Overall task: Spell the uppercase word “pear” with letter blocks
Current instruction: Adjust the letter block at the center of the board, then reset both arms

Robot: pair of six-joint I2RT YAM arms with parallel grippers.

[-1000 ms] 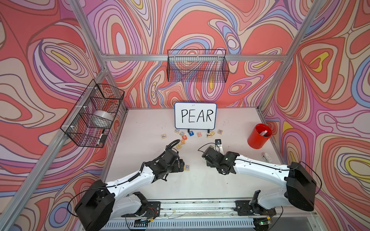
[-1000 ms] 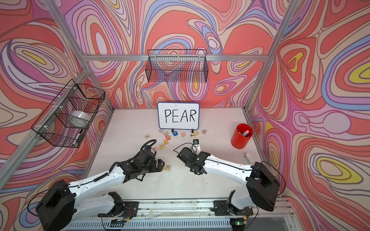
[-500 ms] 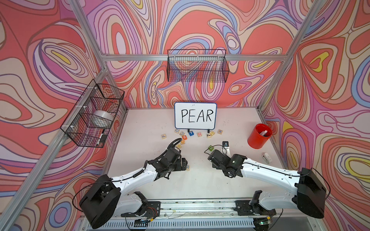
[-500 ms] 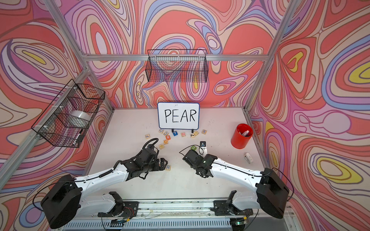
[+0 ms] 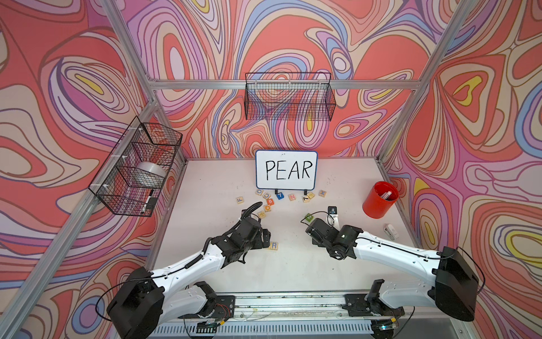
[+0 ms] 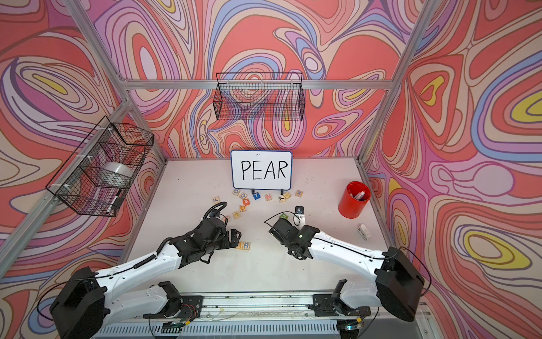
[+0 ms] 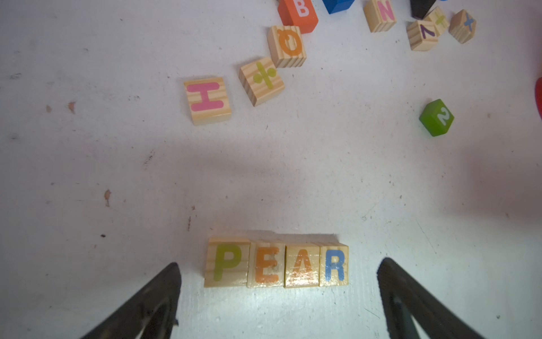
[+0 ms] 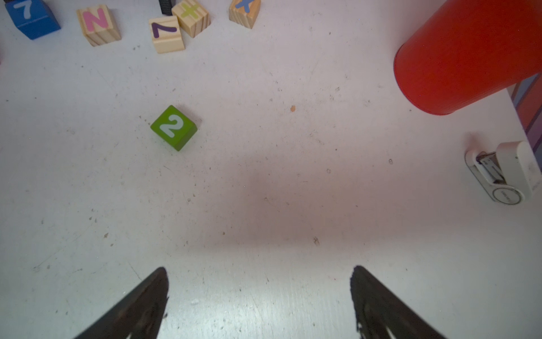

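The left claw [image 7: 280, 261] is spread wide open over the white bench [image 7: 88, 176], gripping nothing. Between its two dark fingers [image 7: 158, 302] sits the row of letters: the pale-wood cube with a yellow-green P [image 7: 227, 262], the pale-wood cube with an orange E [image 7: 266, 265], the pale-wood cube with an orange-red A [image 7: 302, 265] and the pale-wood cube with a blue R [image 7: 334, 264]. They lie side by side, touching, and read PEAR. Neither finger touches the row; a gap shows at each end.

Across the bench the right claw [image 8: 259, 267] gapes open too, with only bare bench between its tips. Beyond it a solid green cube marked 2 [image 8: 173, 127] lies alone, turned at an angle. Farther back, a pale-wood cube with a pink H [image 7: 207, 99] and other loose cubes lie scattered before the white board handwritten PEAR [image 5: 286, 170]. A red cylindrical cup [image 5: 380, 199] stands off to the right.
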